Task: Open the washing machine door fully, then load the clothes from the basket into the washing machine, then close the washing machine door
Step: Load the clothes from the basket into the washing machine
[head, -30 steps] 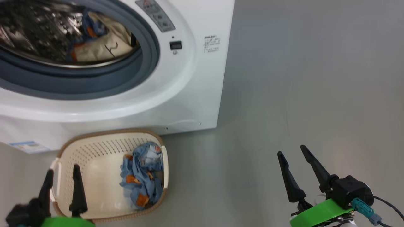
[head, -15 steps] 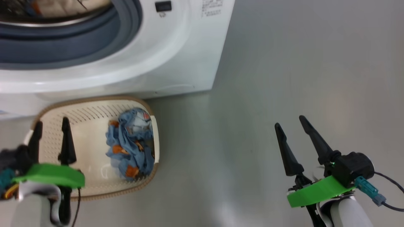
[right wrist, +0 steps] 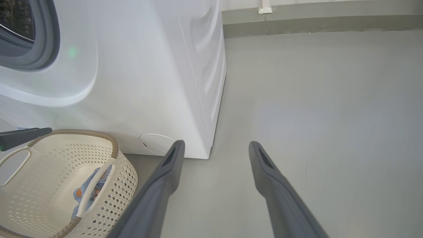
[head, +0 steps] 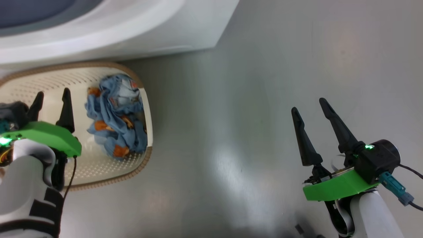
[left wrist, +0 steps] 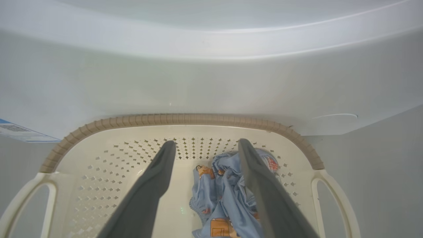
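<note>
The left jaws are seen spread wide with nothing pinched between them, their fingers (left wrist: 153,188) poised over the open basket (left wrist: 185,119). In the left wrist view the clothes (left wrist: 221,195) are found low in the basket, partly between the two fingers and partly hidden behind the right-hand one. Whether cloth is touched cannot be told. In that view the basket's far brown rim is also shown close against the washing machine (left wrist: 211,82). A blue label (left wrist: 16,130) is seen at the machine's foot, off to the left of the jaws, and both cream side handles (left wrist: 325,177) are seen.

The wider layout is supplied by the head view. The clothes are lodged against the basket's wall on the side toward the right jaws, just beside the left jaws. The right jaws, likewise spread and empty, are held over bare grey floor (head: 248,99), well apart from the basket.

The upper part of the machine is added by the right wrist view. A slice of steel drum (right wrist: 13,16), ringed by a grey-blue gasket (right wrist: 49,39), is seen up and to the left of the right jaws. A round white cap (right wrist: 155,143) is seen just beyond their left fingertip (right wrist: 178,145), and a grey skirting (right wrist: 314,23) far ahead.

The clothes are shown as one crumpled light-blue bundle marked with orange and cream patches. The basket is cream, perforated and brown-rimmed.
</note>
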You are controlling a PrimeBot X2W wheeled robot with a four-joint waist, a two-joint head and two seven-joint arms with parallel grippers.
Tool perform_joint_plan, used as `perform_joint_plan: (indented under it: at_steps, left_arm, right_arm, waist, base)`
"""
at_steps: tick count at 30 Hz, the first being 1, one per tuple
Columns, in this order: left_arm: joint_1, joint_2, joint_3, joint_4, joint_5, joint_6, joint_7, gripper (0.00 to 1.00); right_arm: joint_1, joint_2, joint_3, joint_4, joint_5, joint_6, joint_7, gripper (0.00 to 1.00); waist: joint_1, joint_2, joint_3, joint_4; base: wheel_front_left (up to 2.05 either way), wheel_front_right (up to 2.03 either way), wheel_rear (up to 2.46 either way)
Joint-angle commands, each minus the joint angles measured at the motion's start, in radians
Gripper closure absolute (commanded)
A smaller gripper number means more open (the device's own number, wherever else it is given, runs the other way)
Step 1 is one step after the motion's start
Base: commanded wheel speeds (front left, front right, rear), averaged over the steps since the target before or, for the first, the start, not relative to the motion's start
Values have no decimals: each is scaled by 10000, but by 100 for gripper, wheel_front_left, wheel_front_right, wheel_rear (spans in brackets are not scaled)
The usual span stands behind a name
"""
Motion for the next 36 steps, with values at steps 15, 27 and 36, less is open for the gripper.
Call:
perform_joint_plan:
  at_steps: [15, 27, 36]
  left_arm:
    - [-1477, 372, -1532, 2397, -1742, -68, 823, 0]
    - [-1679, 708, -2786, 2449, -4032, -70, 2193, 0]
    - [-2290, 902, -3233, 2863, -4806, -70, 2490, 0]
  right_arm:
    - [-242, 38, 374, -358, 62, 14, -48, 0]
    - [-367, 38, 444, -312, 238, 14, -48, 0]
    - [-399, 38, 447, -421, 332, 14, -48, 0]
  waist:
    - [0, -1, 1686, -257]
    - [0, -1, 1957, -426]
    - [0, -1, 2409, -655]
  base:
    - [0, 0, 0]
    - [0, 0, 0]
    - [0, 0, 0]
